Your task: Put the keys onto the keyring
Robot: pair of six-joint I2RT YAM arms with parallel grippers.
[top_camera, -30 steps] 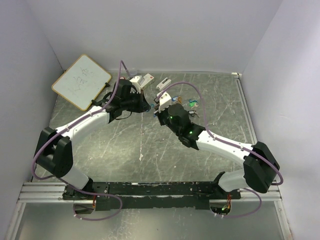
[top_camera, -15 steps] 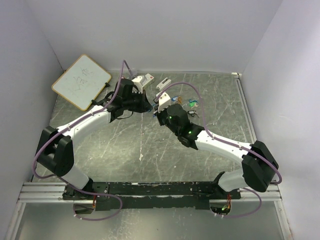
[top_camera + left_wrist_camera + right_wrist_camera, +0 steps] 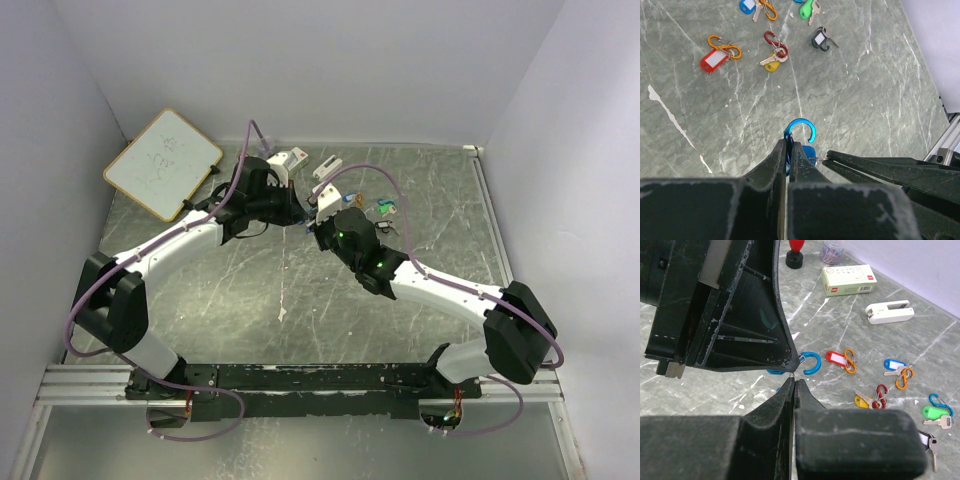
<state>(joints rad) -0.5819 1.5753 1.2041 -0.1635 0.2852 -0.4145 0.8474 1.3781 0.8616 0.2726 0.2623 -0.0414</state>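
Where the keys lie: the keys point(image 3: 767, 60) are spread on the table point(image 3: 865, 100) beyond both grippers, every one with a coloured tag.
Yellow tag point(image 3: 771, 66): its key touches a red clip point(image 3: 776, 42).
Red tag point(image 3: 712, 60): joined with an orange clip point(image 3: 722, 44), to the left of the yellow tag in the left wrist view.
Green tag point(image 3: 932, 412): just beside a small blue clip point(image 3: 938, 401).
Black tag point(image 3: 818, 40): a little apart, to the right of the yellow tag.
Near blue tag point(image 3: 809, 151): not with the others; it is just under the blue hook point(image 3: 802, 129), between the tips of the two grippers.
Left gripper point(image 3: 788, 145): jaws narrow, clamped on the straight side of the blue hook.
Right gripper point(image 3: 793, 382): jaws pressed together, tips at a thin metal bit beside the near blue tag; whether they pinch it I cannot tell.
Far side: a green box point(image 3: 847, 280) and a white stapler-like thing point(image 3: 889, 311) lie near the wall; a whiteboard point(image 3: 165, 163) is in the far left corner.
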